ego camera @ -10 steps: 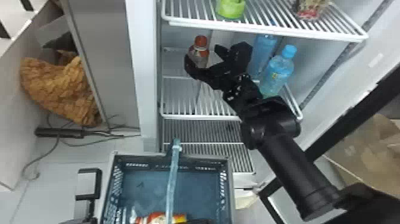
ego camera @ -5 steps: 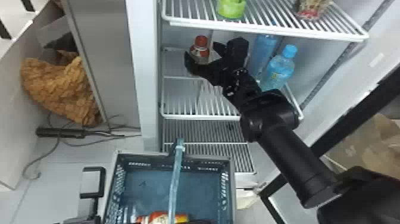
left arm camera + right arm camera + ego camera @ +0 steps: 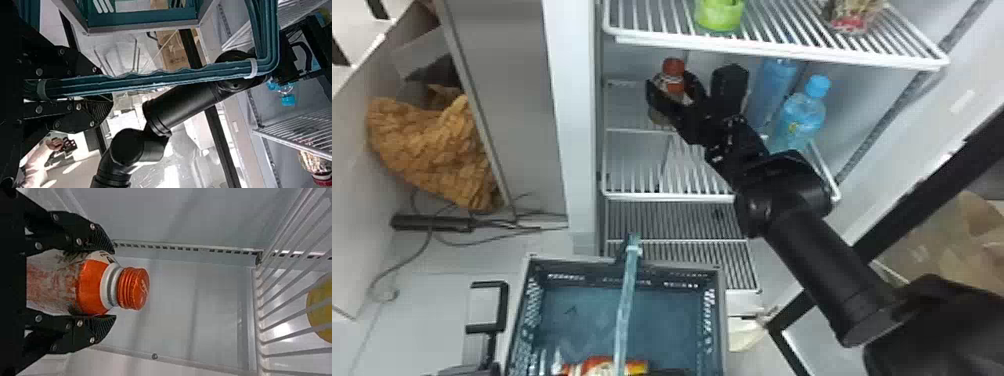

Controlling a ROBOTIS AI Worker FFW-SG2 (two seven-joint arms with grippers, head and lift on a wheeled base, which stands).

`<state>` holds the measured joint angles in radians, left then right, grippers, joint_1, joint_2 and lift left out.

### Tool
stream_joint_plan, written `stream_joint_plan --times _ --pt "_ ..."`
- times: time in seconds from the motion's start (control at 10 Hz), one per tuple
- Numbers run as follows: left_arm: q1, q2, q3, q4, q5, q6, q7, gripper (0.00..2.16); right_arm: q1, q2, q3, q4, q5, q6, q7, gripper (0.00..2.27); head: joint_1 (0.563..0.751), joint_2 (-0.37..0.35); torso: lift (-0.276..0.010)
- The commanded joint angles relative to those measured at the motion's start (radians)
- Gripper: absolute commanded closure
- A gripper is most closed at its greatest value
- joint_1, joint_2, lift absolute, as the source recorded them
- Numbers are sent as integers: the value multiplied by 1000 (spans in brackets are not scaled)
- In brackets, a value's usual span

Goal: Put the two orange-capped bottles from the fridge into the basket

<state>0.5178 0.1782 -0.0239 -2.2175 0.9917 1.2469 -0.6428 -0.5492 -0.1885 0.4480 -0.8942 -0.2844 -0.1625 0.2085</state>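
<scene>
Reaches into the white fridge (image 3: 569,150) with the black two-fingered right end effector (image 3: 672,89) — grips the orange-capped plastic bottle (image 3: 674,67), a finger on either side below the neck. Holds it cap-up at the back part of the white wire shelf (image 3: 672,197), nearer the left edge; cannot tell about contact between base and wires. With the left end effector (image 3: 107,91), closes on the teal handle (image 3: 164,78) of the grey-rimmed plastic basket (image 3: 677,270), below in front. Includes an orange-and-white item (image 3: 602,369) lying inside — near the basket's near edge.
</scene>
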Motion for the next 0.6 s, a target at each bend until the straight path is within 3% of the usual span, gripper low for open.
stream_joint_plan --times 0.0,0.4,0.5 --pt "0 1 0 0 -1 -3 0 1202 12 -2 3 2 -17 -2 2 799 695 -176 -235" --pt "5 6 6 0 7 -10 -3 1202 117 -9 19 -172 3 -22 6 799 695 -149 -235" --pt "10 4 8 0 9 -15 -3 1202 164 -15 -15 -248 63 -19 14 799 695 -141 -235"
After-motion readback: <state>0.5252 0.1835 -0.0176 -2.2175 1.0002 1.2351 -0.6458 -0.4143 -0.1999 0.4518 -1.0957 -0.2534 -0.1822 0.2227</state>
